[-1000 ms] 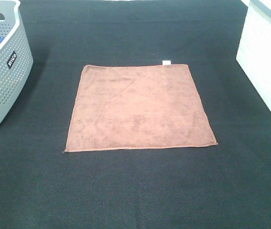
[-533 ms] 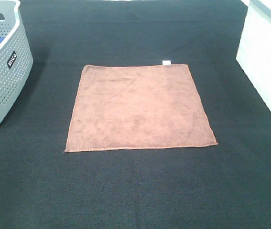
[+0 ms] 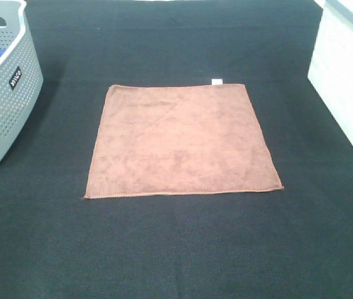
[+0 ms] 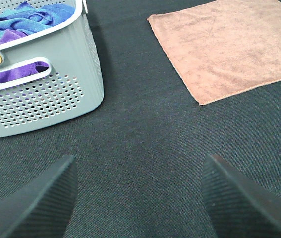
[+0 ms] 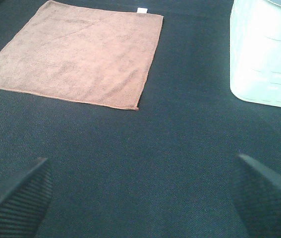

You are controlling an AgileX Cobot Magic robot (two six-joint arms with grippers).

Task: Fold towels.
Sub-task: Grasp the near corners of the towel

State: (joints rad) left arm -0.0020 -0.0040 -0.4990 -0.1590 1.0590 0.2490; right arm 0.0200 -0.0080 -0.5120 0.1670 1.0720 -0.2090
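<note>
A brown towel [image 3: 181, 141] lies flat and unfolded in the middle of the black table, with a small white tag [image 3: 216, 81] at its far edge. It also shows in the left wrist view [image 4: 229, 47] and the right wrist view [image 5: 78, 52]. My left gripper [image 4: 140, 198] is open and empty above bare table, apart from the towel's near left corner. My right gripper [image 5: 145, 198] is open and empty above bare table, apart from the towel's near right corner. Neither gripper shows in the high view.
A grey perforated basket [image 3: 2, 93] with blue and purple towels [image 4: 26, 20] stands at the left. A white bin [image 3: 347, 75] stands at the right; it also shows in the right wrist view [image 5: 264, 54]. The table surface is black cloth [image 3: 176, 249].
</note>
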